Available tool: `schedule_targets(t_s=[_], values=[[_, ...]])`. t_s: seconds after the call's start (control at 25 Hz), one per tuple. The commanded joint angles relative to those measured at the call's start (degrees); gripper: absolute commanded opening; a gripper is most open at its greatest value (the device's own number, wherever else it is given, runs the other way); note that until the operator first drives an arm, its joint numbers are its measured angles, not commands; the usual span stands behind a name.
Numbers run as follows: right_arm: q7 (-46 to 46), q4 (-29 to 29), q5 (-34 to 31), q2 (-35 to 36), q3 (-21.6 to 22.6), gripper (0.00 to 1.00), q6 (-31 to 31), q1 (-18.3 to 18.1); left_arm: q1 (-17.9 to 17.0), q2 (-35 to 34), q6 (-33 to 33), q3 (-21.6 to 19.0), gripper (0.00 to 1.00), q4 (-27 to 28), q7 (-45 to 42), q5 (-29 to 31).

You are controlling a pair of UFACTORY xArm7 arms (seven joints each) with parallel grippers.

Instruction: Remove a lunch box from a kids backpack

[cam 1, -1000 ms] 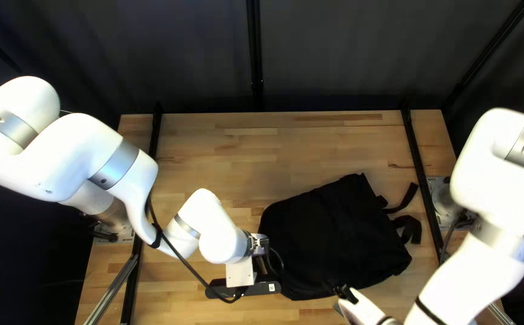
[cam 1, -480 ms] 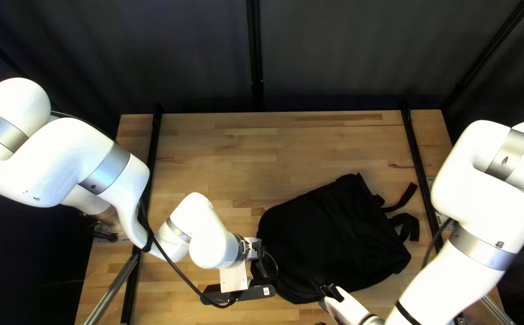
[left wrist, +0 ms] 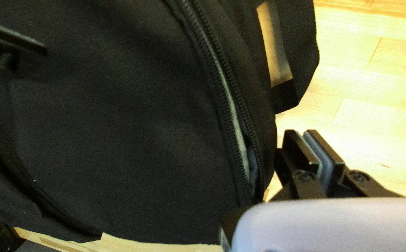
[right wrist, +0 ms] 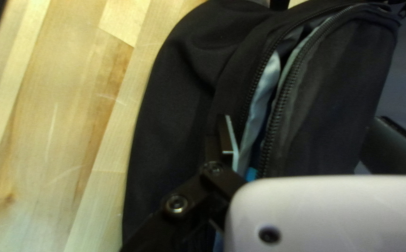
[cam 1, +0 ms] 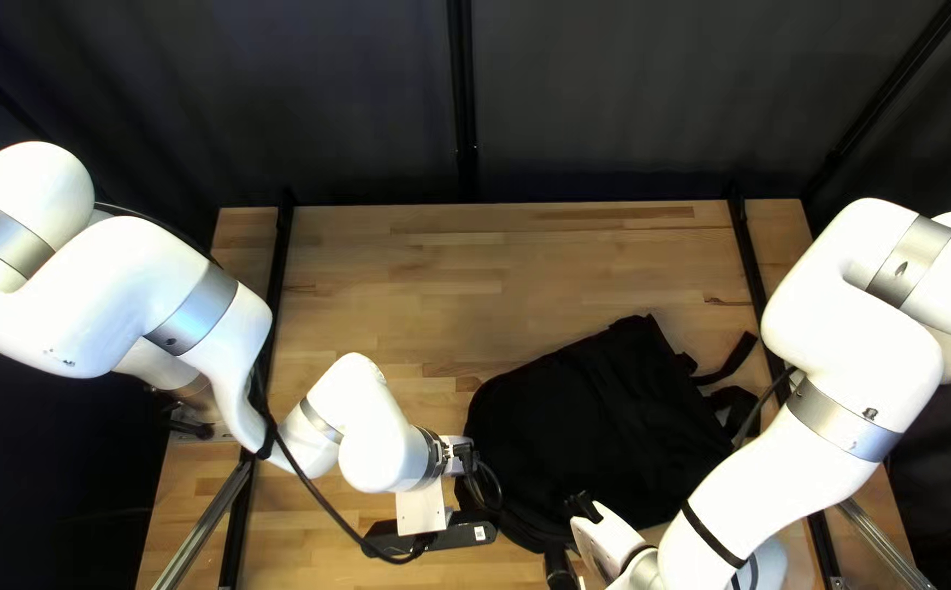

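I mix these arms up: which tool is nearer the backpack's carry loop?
Left. My left tool is near the carry loop; my right tool is beyond the zipper.

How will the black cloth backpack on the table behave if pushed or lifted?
Likely floppy: the black cloth backpack shows soft folds. Its black toothed zipper stands open, so it may gape. Unlikely to roll, lying broadly on the wooden table.

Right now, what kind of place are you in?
Probably a robot workshop or lab: two big white robot arms, my left arm and my right arm, reach over a wooden table, with a dark curtain hanging behind it.
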Motion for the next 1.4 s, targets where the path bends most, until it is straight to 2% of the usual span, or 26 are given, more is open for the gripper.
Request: schedule_targets(t_s=[0.04, 0.12, 0.32, 0.52, 0.68, 0.96, 1.12, 1.4], values=[[0.1, -0.9, 0.4, -0.7, 0.2, 0.12, -1.0, -0.6, -0.2, 0.3, 0.1, 0.0, 0.0, 0.2, -0.4, 0.4], [0.6, -2.0, 0.9, -1.4, 0.4, 0.0, -1.9, -1.1, -0.3, 0.3, 0.1, -0.1, 0.0, 0.2, -0.6, 0.6], [0.9, -3.2, 2.5, -2.2, 0.8, 0.0, -4.3, -2.5, 0.1, -0.7, -0.2, -0.1, 0.0, -0.5, 1.1, -0.7], [1.2, -5.0, 3.4, -3.2, 1.0, 0.0, -7.4, -4.1, 0.5, -5.1, -0.9, 0.7, 0.0, -3.2, 7.7, -7.0], [0.4, -5.4, 4.6, -4.0, 1.4, 0.0, -9.0, -5.2, 0.4, -8.8, -2.8, 2.9, 0.0, -6.7, 14.2, -12.3], [-0.5, -6.6, 6.1, -5.3, 1.9, 0.0, -11.1, -6.5, 1.1, -10.3, -6.6, 7.6, 0.0, -9.2, 25.6, -16.9], [-0.6, -7.4, 6.4, -6.1, 2.1, 0.0, -12.0, -6.9, 1.2, -11.0, -8.8, 8.8, 0.0, -10.5, 28.9, -17.5], [-1.2, -9.4, 6.5, -7.8, 2.3, 0.0, -14.1, -8.0, 1.9, -12.4, -17.5, 10.7, 0.0, -15.0, 32.5, -16.1]])
